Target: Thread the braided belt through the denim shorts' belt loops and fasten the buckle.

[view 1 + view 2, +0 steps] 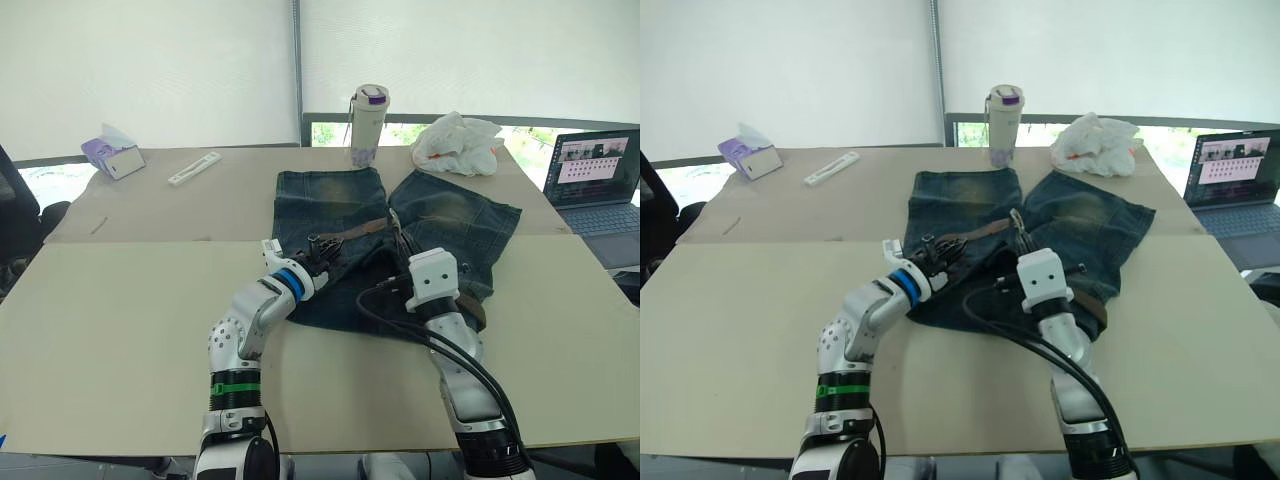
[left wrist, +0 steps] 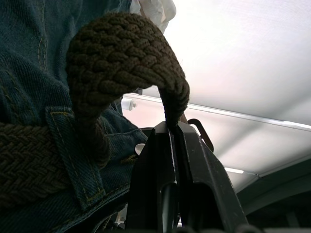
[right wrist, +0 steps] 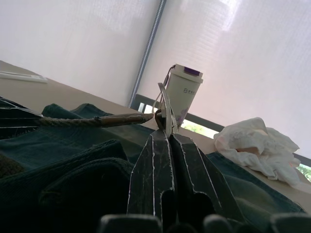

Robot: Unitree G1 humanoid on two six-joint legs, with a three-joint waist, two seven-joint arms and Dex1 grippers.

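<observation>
Open room: bare tabletop (image 1: 120, 330) at the frame's left and lower right.
Obstacles, upper frame: bottle (image 1: 368, 124), white bag (image 1: 458, 144), tissue box (image 1: 113, 155), laptop (image 1: 595, 180) at right.

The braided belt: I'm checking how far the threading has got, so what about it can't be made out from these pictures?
- Head views: the right gripper and its wrist cover the near waistband of the denim shorts, so most belt loops stay unseen.
- Left wrist view: the braided belt passes under one belt loop; the picture's edge cuts off its further run.
- Right wrist view: the buckle is pinched edge-on, its frame unreadable.
- The left gripper: too small to judge there.
</observation>
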